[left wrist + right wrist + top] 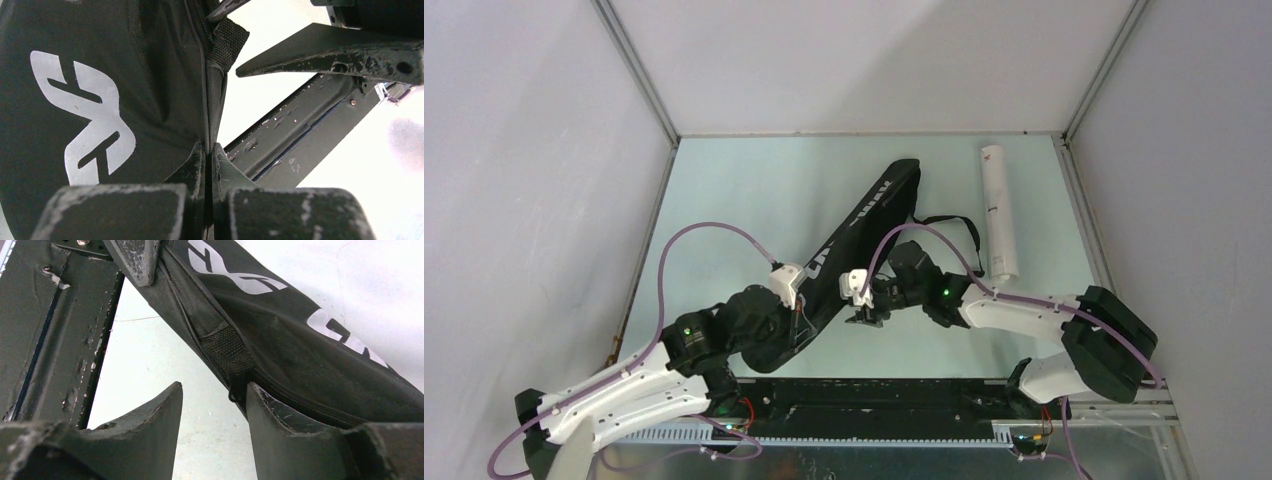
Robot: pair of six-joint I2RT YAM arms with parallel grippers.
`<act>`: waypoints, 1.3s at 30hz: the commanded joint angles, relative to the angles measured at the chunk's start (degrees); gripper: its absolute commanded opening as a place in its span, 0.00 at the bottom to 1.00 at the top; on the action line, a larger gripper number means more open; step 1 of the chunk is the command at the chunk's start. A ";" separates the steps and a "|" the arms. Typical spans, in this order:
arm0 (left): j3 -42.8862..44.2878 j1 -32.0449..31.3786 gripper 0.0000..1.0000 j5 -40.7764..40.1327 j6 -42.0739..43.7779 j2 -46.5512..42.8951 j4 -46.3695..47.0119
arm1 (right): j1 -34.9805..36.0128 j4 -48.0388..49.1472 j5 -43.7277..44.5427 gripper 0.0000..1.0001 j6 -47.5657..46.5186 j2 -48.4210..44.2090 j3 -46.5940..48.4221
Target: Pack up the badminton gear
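- Pinching the long edge of the black racket bag, the left gripper has its fingers pressed together on the fabric seam, near the bag's lower end.
- The racket bag lies diagonally on the pale worktop. It runs from the lower centre of the overhead view, by the left arm's wrist, to the upper centre, with white lettering along its face.
- The right gripper has its fingers apart and holds nothing. It sits just beside the same edge of the bag, a little further up it than the left gripper.
- A small zipper pull hangs in the gap between those fingers, close to the finger on the right of the right wrist view. Whether that finger touches it cannot be told.
- A black webbing tab is sewn over the bag's edge just above the pull, and the zipper teeth run off toward the lower right of that frame.
- The long white tube lies on the worktop at the upper right of the overhead view, nearly vertical in the frame and apart from both grippers.
- The bag's strap loops out from the bag's right side toward the tube.
- The dark base rail crosses behind the bag in both wrist views.
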 commanded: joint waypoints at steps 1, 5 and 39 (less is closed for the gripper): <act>1.66 -0.60 0.00 0.65 -1.00 -0.99 1.41 | 1.18 0.66 1.02 0.52 -1.44 0.87 2.77; 1.68 -0.60 0.00 0.63 -1.00 -0.63 1.36 | 2.34 4.21 2.39 0.51 -1.03 1.60 2.77; 3.44 -0.96 0.00 -2.35 -1.27 -1.53 -4.03 | -5.36 -13.19 11.38 0.00 7.03 -0.76 8.25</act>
